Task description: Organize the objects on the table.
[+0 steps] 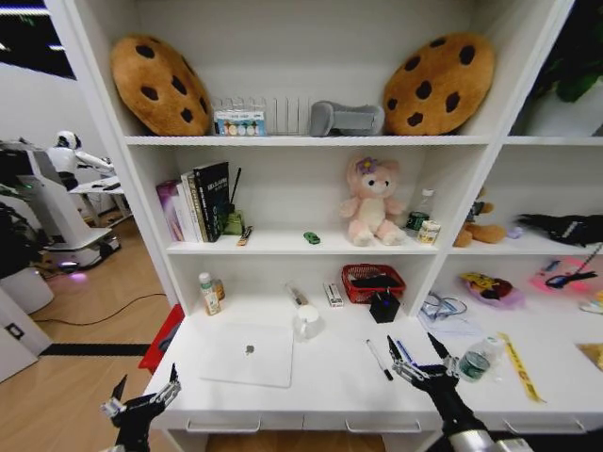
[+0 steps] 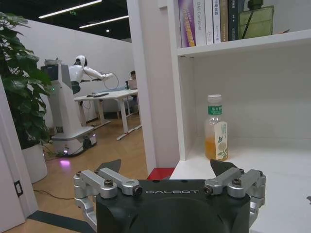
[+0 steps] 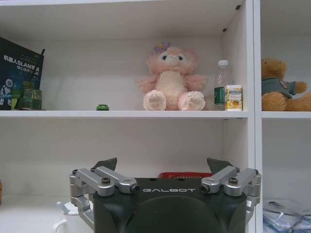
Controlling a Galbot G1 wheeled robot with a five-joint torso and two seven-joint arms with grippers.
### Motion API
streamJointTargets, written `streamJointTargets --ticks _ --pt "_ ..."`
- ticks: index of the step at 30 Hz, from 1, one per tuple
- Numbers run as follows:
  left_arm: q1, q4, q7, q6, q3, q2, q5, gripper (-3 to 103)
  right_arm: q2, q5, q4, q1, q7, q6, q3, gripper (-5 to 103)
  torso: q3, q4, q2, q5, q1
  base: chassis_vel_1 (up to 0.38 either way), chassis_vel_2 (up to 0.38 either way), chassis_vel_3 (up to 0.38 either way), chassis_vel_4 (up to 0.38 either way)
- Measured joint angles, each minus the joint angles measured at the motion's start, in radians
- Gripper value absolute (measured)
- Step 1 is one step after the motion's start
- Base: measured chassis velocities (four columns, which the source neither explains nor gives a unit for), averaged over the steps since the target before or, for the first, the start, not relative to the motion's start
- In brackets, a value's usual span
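My right gripper (image 1: 418, 355) spread wide, empty, lower right over the desk (image 1: 330, 381) — left gripper (image 1: 144, 389) wide too, lower left. Silver laptop (image 1: 248, 354) shut, flat, lower centre; black pen (image 1: 380, 360) beside it.

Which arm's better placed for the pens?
Right. The right gripper hangs open over the table, close beside the black pen and blue pen; the left gripper sits off the front-left corner.

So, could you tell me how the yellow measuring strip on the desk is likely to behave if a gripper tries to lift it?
The yellow measuring strip lies long, thin and flat on the table, so it probably flops when lifted. With so little edge standing up, it may be hard to pinch. It looks light, so a push would likely slide it.
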Motion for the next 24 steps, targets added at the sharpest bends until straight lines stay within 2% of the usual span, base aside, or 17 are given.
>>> streamJointTargets --ticks 2,3,8,18,24 --pt "0.0 0.0 0.0 0.001 -0.002 0.001 -0.003 100 0.0 -0.002 -0.001 0.003 0.001 -0.001 -0.001 100 0.0 -0.0001 0.0 -0.0003 0.0 0.247 -0.15 -0.205 0.167" --pt "0.0 0.0 -0.001 0.001 -0.006 0.002 -0.005 100 0.0 -0.009 -0.001 0.003 -0.003 -0.01 -0.002 100 -0.001 -0.0009 0.001 -0.0002 -0.001 0.16 -0.102 -0.101 0.125" --pt "0.002 -0.001 -0.002 0.002 -0.006 0.0 -0.005 100 0.001 -0.01 0.001 0.005 -0.005 -0.023 -0.012 100 0.0 -0.0002 0.0 -0.0002 -0.001 0.054 -0.062 -0.068 0.079" --pt "0.002 0.002 -0.002 0.002 -0.004 -0.006 -0.002 100 0.001 0.005 -0.013 0.012 -0.006 -0.015 -0.024 100 0.0 -0.0006 -0.001 -0.0005 0.001 -0.098 -0.008 0.09 0.007" --pt "0.002 0.007 -0.002 0.001 -0.003 -0.009 0.001 100 -0.033 0.034 -0.029 0.096 0.007 -0.043 -0.055 100 0.0 -0.0001 0.0 -0.0001 0.0 -0.111 -0.183 0.143 0.16"
